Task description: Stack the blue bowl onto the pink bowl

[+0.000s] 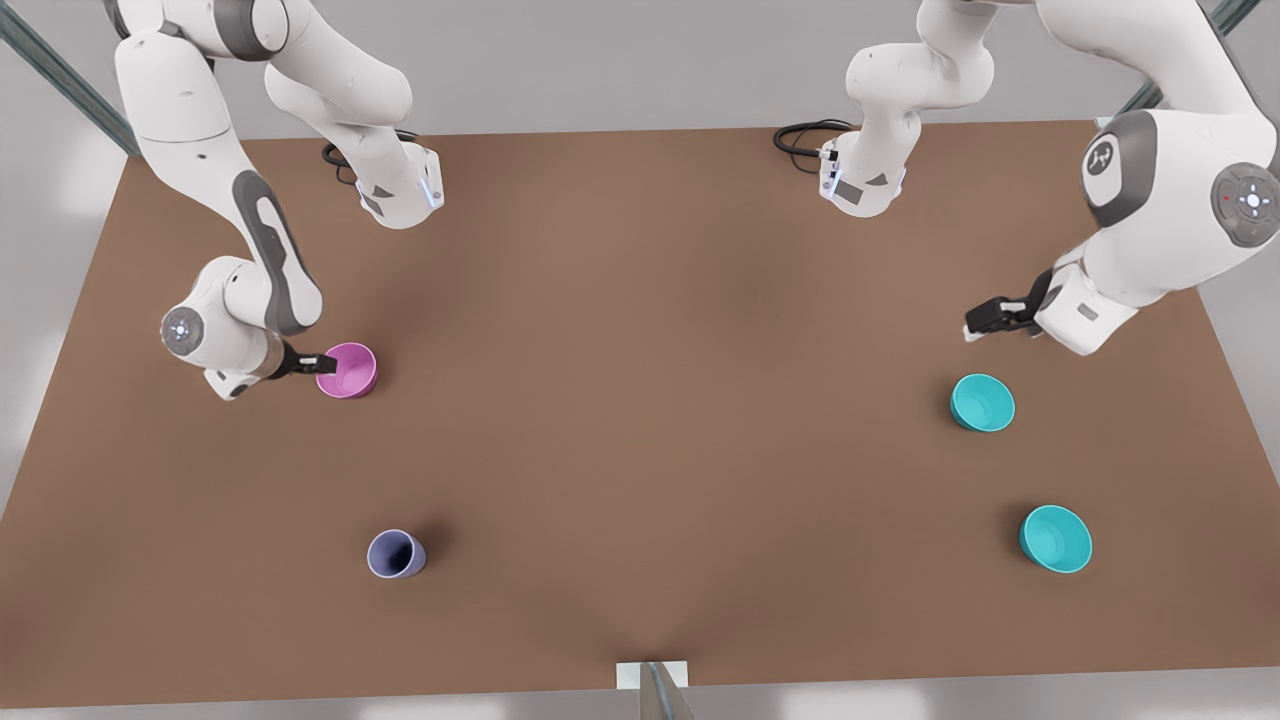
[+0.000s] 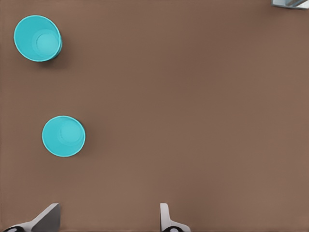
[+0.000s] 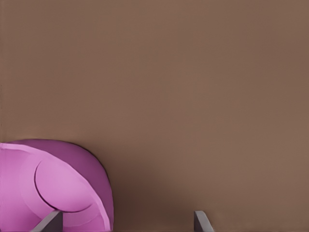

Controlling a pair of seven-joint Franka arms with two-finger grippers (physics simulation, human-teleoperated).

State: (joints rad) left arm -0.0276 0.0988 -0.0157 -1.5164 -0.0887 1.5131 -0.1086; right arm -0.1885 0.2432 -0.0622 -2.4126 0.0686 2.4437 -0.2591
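Note:
The pink bowl (image 1: 349, 369) (image 3: 53, 186) stands upright on the brown table at the front view's left. My right gripper (image 1: 322, 364) (image 3: 126, 224) is low at its rim and open. One finger (image 3: 48, 222) is over the bowl's inside, the other (image 3: 203, 222) outside its wall. Two alike blue bowls stand at the front view's right, one farther back (image 1: 982, 402) (image 2: 63, 136) and one nearer the front edge (image 1: 1055, 538) (image 2: 37, 37). My left gripper (image 1: 985, 320) (image 2: 106, 222) hangs open above the table, just behind the farther bowl, holding nothing.
A small lavender-blue cup (image 1: 396, 553) stands near the front at the left. Black cables (image 1: 805, 137) lie at the back edge by the arm bases. A white bracket (image 1: 652, 675) sits at the middle of the front edge.

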